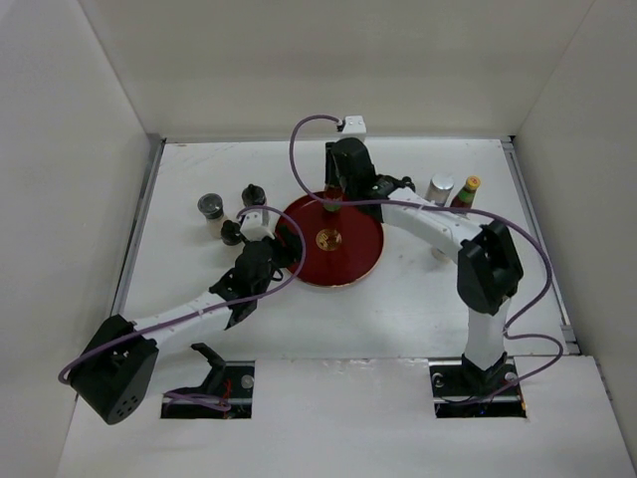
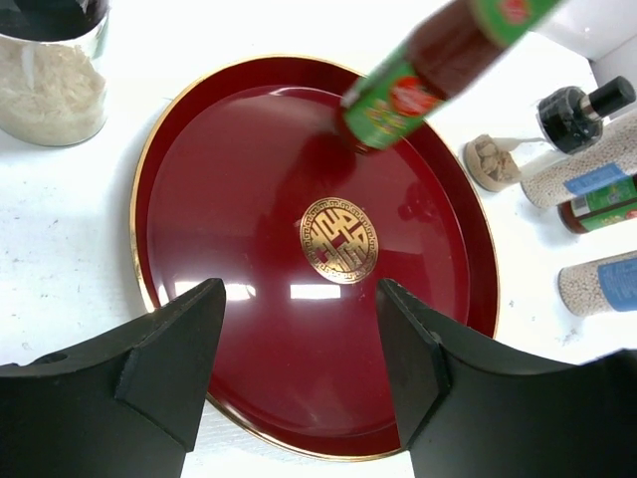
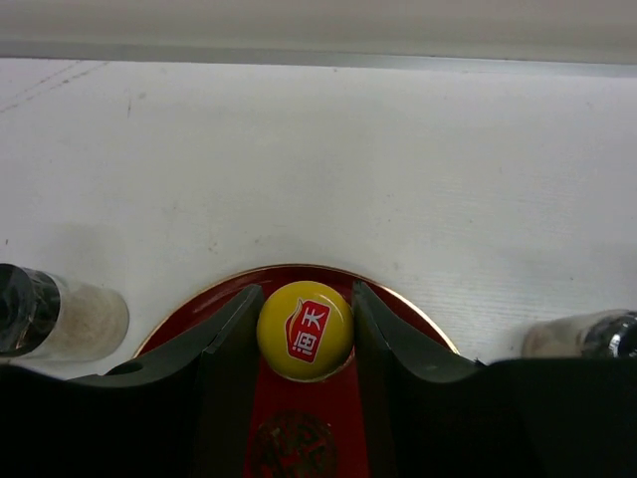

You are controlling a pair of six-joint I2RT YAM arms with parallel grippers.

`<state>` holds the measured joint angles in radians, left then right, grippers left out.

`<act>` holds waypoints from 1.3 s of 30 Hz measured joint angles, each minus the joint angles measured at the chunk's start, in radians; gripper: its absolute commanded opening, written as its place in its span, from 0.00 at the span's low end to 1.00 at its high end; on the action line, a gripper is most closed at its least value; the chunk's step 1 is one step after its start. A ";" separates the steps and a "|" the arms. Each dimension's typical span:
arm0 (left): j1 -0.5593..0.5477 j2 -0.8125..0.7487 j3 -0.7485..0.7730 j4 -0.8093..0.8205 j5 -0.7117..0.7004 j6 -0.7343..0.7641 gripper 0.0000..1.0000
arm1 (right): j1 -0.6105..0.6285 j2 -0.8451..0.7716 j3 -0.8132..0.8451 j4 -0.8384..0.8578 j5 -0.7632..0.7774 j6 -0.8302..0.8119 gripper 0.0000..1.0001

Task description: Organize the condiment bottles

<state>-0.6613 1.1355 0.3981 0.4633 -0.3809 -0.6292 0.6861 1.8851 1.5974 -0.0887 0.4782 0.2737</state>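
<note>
1. Red-lacquered and gold-rimmed, the tray point(image 1: 348, 264) sits mid-table. A cluster of jars point(image 1: 210, 207) stands off its far-left side, with a grey-lidded jar point(image 1: 440, 186) and an orange-capped bottle point(image 1: 468, 191) well off to the far right.
2. The left gripper point(image 2: 299, 299) hangs over the tray's near-left rim, jaws apart, nothing between them.
3. The right gripper point(image 3: 305, 299), at the tray's far edge, pinches a dark sauce bottle point(image 2: 418, 80) at its yellow cap point(image 3: 304, 331). Whether the base touches the lacquer is unclear.
4. Rigid, smooth, tall and narrow, the bottle likely tips easily; a high hold at the cap looks surest.
</note>
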 measured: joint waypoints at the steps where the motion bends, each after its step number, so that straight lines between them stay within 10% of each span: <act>1: 0.000 0.000 0.000 0.003 0.001 0.000 0.60 | 0.003 0.020 0.014 0.002 0.000 -0.006 0.16; 7: 0.000 0.019 0.000 0.028 0.010 0.000 0.60 | 0.017 0.087 0.060 0.021 0.000 -0.035 0.19; 14: -0.001 0.051 -0.001 0.039 0.027 0.000 0.61 | 0.029 0.093 0.062 0.055 0.003 -0.052 0.59; 19: 0.000 0.053 -0.001 0.049 0.033 -0.003 0.61 | 0.035 0.061 0.050 0.121 0.004 -0.053 0.67; 23: 0.000 0.053 -0.001 0.053 0.035 -0.005 0.61 | 0.033 -0.058 -0.030 0.134 0.005 -0.058 0.62; 30: 0.000 0.053 -0.006 0.058 0.038 -0.008 0.62 | -0.133 -0.417 -0.292 0.175 0.072 -0.043 0.26; 36: 0.000 0.053 -0.006 0.058 0.047 -0.014 0.62 | -0.380 -0.513 -0.455 0.177 0.256 -0.034 0.66; 39: 0.005 0.053 -0.006 0.060 0.059 -0.023 0.62 | -0.432 -0.475 -0.503 0.166 0.284 -0.035 0.70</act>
<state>-0.6559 1.1885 0.3920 0.5236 -0.3218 -0.6525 0.2539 1.4105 1.0943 0.0772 0.7620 0.2390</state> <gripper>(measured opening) 0.619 0.686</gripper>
